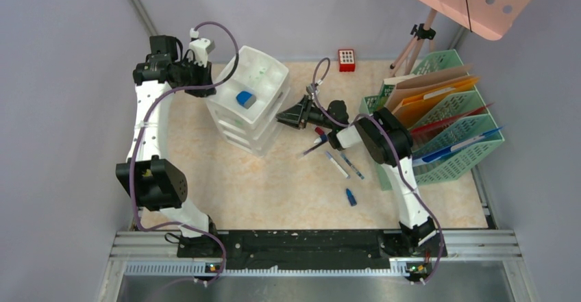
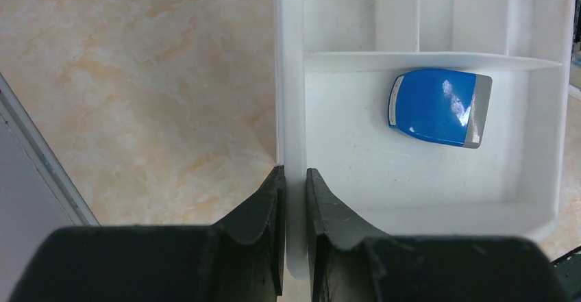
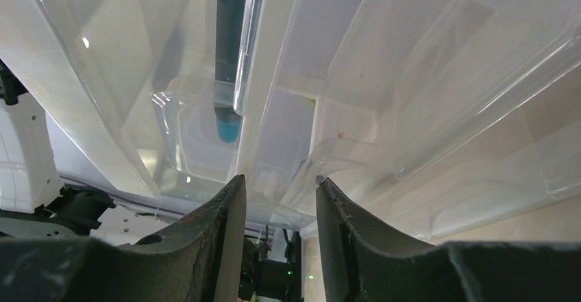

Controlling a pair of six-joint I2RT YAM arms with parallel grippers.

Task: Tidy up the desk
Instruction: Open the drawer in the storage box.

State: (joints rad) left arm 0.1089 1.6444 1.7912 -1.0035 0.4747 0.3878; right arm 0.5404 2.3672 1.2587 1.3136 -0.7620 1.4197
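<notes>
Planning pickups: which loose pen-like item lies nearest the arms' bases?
The short blue one, alone on the desk, nearer the black rail than the longer pens.

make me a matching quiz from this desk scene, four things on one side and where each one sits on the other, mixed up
Things:
1. blue and grey rounded object
2. small red block with holes
3. green mesh file rack
4. small blue cap

Places:
A. far edge of the beige marbled desk, by the back wall
B. loose on the desk, near the pens
C. top tray of the white plastic drawer unit
D. right side of the desk, holding folders

Pairs: 1-C, 2-A, 3-D, 4-B
</notes>
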